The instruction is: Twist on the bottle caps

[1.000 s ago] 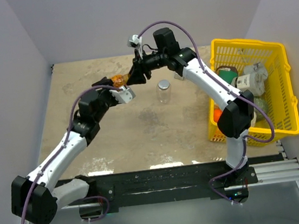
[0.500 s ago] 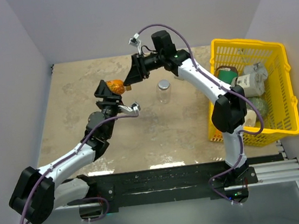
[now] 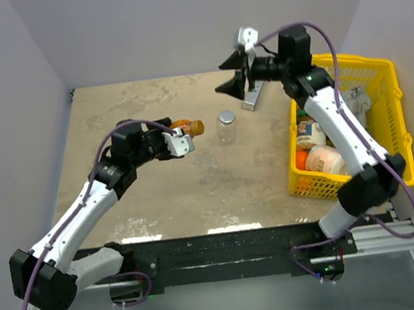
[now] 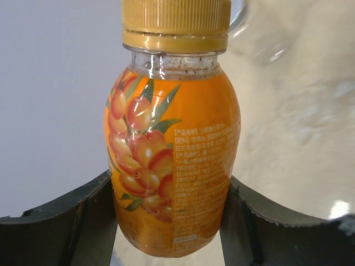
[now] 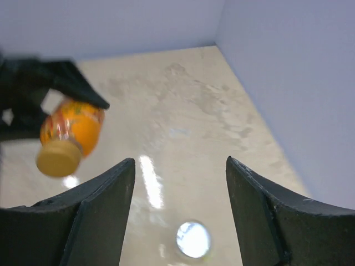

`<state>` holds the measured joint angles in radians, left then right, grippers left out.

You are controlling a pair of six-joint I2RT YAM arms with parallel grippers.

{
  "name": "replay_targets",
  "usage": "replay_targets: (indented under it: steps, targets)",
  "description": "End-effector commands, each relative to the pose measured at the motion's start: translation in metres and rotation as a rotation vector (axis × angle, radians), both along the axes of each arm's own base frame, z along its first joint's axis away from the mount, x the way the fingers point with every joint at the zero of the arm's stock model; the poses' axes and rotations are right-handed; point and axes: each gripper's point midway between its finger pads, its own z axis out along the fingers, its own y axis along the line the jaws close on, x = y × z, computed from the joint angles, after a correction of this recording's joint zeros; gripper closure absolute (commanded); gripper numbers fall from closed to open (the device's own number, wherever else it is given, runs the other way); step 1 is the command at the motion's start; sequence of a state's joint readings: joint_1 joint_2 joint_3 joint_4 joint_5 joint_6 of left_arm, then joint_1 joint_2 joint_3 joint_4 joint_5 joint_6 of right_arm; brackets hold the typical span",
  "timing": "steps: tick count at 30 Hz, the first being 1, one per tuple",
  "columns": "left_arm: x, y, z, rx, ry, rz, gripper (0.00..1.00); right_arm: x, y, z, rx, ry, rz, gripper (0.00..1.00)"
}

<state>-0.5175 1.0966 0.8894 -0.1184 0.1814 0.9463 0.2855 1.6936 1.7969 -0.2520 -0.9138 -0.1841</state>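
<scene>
My left gripper (image 3: 177, 136) is clamped on the orange bottle (image 4: 173, 166). In the left wrist view the two dark fingers (image 4: 83, 221) press on the lower body from both sides, and the label faces the camera. The brownish-orange cap (image 4: 176, 25) sits on the neck of this bottle, at the end far from the fingers. If it is fully tight, I cannot tell.

From above, the bottle lies about horizontal in the gripper, over the table (image 3: 133, 103). Its cap end sticks out beyond the fingertips and is aimed at the clear bottle (image 3: 227, 126). The clear bottle stands upright on the table, just ahead of that cap end and not touching it. Its top looks greyish, and a cap is on it.

My right gripper (image 3: 226, 75) is released, the jaws spread wide with nothing between them. It hangs in the air, apart from both bottles. In the right wrist view the orange bottle appears beyond one finger, with the cap turned toward the camera, held by the dark left gripper. A grey bar (image 3: 251, 98) lies on the table just beside the right gripper. Behind the right arm is the yellow basket (image 3: 347, 62) with some white containers inside.
</scene>
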Motion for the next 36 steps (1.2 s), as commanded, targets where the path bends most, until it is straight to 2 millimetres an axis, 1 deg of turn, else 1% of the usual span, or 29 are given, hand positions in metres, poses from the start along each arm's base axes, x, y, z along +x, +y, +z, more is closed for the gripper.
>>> replay_targets:
  steps: [1, 2, 3, 4, 5, 6, 7, 8, 10, 11, 15, 18, 21, 23, 27, 30, 32, 34, 35, 36]
  targets:
    - [-0.071, -0.050, -0.005, -0.171, 0.439, -0.340, 1.00, -0.064, -0.008, -0.030, -0.346, -0.611, 0.198, 0.30]
    - [-0.072, -0.055, -0.013, -0.162, 0.492, -0.360, 1.00, -0.080, -0.009, -0.045, -0.392, -0.633, 0.253, 0.30]
    - [-0.075, -0.060, -0.003, -0.171, 0.503, -0.405, 1.00, -0.087, -0.012, -0.048, -0.447, -0.775, 0.303, 0.30]
    - [-0.081, -0.060, -0.010, -0.154, 0.555, -0.420, 1.00, -0.103, -0.015, -0.054, -0.467, -0.816, 0.336, 0.30]
    - [-0.080, -0.063, -0.015, -0.138, 0.573, -0.440, 1.00, -0.115, -0.013, -0.060, -0.476, -0.838, 0.376, 0.30]
    - [-0.080, -0.066, -0.009, -0.144, 0.576, -0.458, 1.00, -0.122, -0.012, -0.062, -0.486, -0.884, 0.403, 0.30]
    - [-0.080, -0.067, -0.010, -0.142, 0.586, -0.462, 1.00, -0.128, -0.011, -0.059, -0.485, -0.909, 0.418, 0.30]
    - [-0.077, -0.069, -0.011, -0.138, 0.590, -0.467, 1.00, -0.137, -0.008, -0.061, -0.484, -0.904, 0.452, 0.30]
    - [-0.074, -0.070, -0.006, -0.136, 0.575, -0.467, 1.00, -0.144, -0.005, -0.056, -0.491, -0.960, 0.493, 0.31]
    - [-0.072, -0.071, -0.006, -0.131, 0.572, -0.470, 1.00, -0.149, -0.002, -0.061, -0.496, -0.952, 0.524, 0.31]
    - [-0.067, -0.072, 0.001, -0.118, 0.550, -0.477, 1.00, -0.154, 0.002, -0.063, -0.517, -1.013, 0.580, 0.33]
    - [-0.067, -0.072, 0.001, -0.107, 0.550, -0.483, 1.00, -0.163, 0.005, -0.068, -0.522, -1.058, 0.639, 0.33]
    - [-0.067, -0.072, 0.001, -0.107, 0.552, -0.484, 1.00, -0.171, 0.014, -0.070, -0.498, -1.071, 0.682, 0.33]
    - [-0.067, -0.072, 0.000, -0.106, 0.554, -0.487, 1.00, -0.176, 0.018, -0.068, -0.489, -1.081, 0.711, 0.34]
    - [-0.067, -0.072, 0.000, -0.101, 0.548, -0.486, 1.00, -0.177, 0.026, -0.064, -0.466, -1.107, 0.733, 0.35]
    - [-0.066, -0.072, 0.001, -0.103, 0.543, -0.486, 1.00, -0.177, 0.030, -0.061, -0.455, -1.138, 0.740, 0.38]
    - [-0.066, -0.073, 0.002, -0.106, 0.542, -0.487, 1.00, -0.178, 0.032, -0.065, -0.456, -1.130, 0.760, 0.41]
    - [-0.065, -0.073, 0.003, -0.107, 0.534, -0.487, 1.00, -0.179, 0.032, -0.064, -0.459, -1.144, 0.776, 0.43]
    - [-0.064, -0.074, 0.004, -0.107, 0.530, -0.488, 1.00, -0.180, 0.033, -0.068, -0.461, -1.128, 0.789, 0.45]
    - [-0.064, -0.074, 0.005, -0.107, 0.525, -0.487, 1.00, -0.180, 0.033, -0.065, -0.459, -1.142, 0.792, 0.46]
